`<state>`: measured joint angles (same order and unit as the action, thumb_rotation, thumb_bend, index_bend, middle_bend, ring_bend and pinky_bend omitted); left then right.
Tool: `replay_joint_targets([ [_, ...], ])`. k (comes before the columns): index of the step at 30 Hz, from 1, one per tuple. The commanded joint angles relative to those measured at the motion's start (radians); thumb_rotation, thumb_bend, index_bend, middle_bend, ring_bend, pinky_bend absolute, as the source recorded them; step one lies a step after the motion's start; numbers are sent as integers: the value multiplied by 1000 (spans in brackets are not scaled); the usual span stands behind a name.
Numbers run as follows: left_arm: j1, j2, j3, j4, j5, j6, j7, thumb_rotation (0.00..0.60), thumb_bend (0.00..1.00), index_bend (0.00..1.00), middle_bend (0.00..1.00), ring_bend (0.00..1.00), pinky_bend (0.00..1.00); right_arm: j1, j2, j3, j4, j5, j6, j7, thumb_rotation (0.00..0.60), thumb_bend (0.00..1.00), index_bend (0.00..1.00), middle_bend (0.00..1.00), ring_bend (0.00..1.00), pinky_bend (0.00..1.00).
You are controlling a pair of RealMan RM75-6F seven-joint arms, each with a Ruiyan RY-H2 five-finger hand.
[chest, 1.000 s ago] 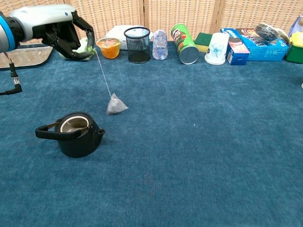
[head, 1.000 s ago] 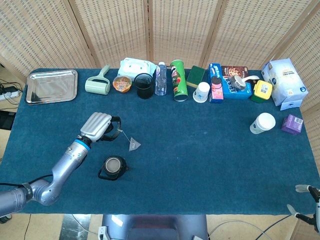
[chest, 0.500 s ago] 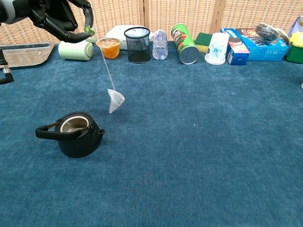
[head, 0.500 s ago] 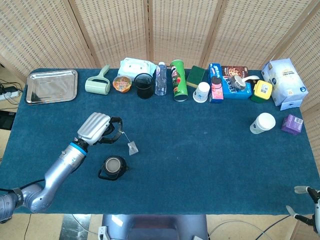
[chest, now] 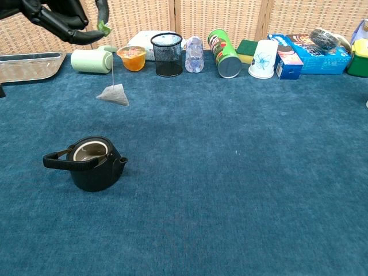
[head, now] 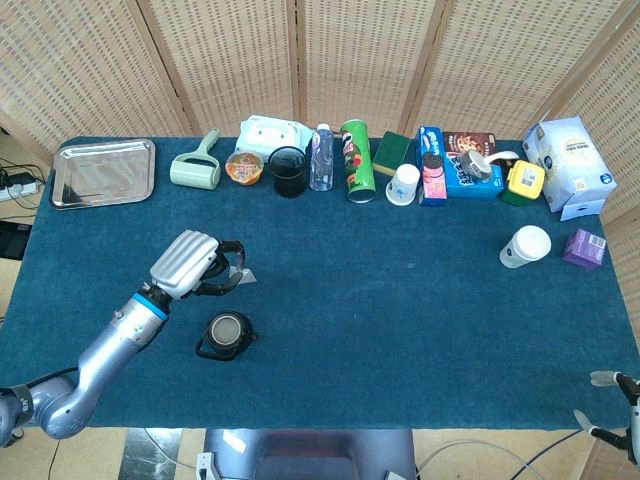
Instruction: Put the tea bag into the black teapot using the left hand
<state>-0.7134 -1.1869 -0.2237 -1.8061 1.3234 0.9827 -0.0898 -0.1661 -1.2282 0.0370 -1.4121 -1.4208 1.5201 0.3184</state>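
Black fingers of the left hand (chest: 60,20), at the upper left of the chest view, pinch the small green tag of a tea bag (chest: 113,95), which dangles on its string in the air, clear of the blue desk (chest: 241,172). Just below and slightly left, the black teapot (chest: 89,163) stands lidless, mouth open. Judging from this, the bag is lifted but not yet over the opening; aligning and lowering remain. At far right, the right hand (head: 612,405) barely shows; its state cannot be told.
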Motion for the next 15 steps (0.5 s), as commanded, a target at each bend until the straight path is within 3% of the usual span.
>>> replay_joint_targets([
  [1,22,29,22,-21,33,16,-23,600,471,626,1000,1000,956,0,2,-2,-3,-6,2,6,600,218,361,393,316,298],
  [9,63,64,73,-31,106,47,-55,600,470,626,1000,1000,956,-1,6,1,-8,-4,5,4,600,217,361,393,316,298],
  [15,73,65,81,-22,107,52,-77,600,470,626,1000,1000,957,-1,6,1,-8,-3,4,3,600,218,361,393,316,298],
])
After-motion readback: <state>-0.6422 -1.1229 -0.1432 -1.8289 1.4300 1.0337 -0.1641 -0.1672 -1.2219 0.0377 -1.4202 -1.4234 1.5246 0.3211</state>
